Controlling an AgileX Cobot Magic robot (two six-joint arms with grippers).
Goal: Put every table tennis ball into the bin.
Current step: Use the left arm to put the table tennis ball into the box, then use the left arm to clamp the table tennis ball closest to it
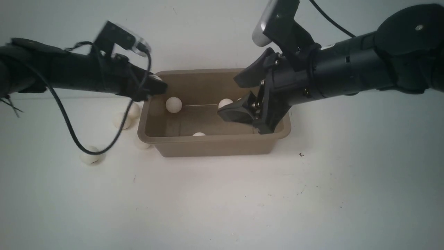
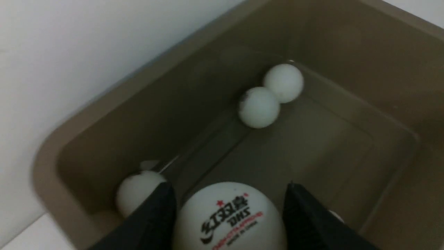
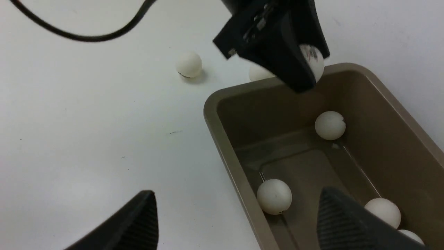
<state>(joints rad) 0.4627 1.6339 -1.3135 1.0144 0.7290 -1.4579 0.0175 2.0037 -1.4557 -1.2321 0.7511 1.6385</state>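
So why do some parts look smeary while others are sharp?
Front view: the left pincer looks smeared, the bin crisper. Left wrist view: the print on the held ball reads clearly; the balls beyond are softer. Right wrist view: even light, only a faint shadow under the loose ball on the table.

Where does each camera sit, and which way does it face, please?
Front: robot's side, facing forward at the bin; left tool and right tool show.
Left wrist: behind the left tool, looking into the bin; it holds a ball.
Right wrist: behind the open right tool, over the bin's rim.
Both wrist views show that ball.
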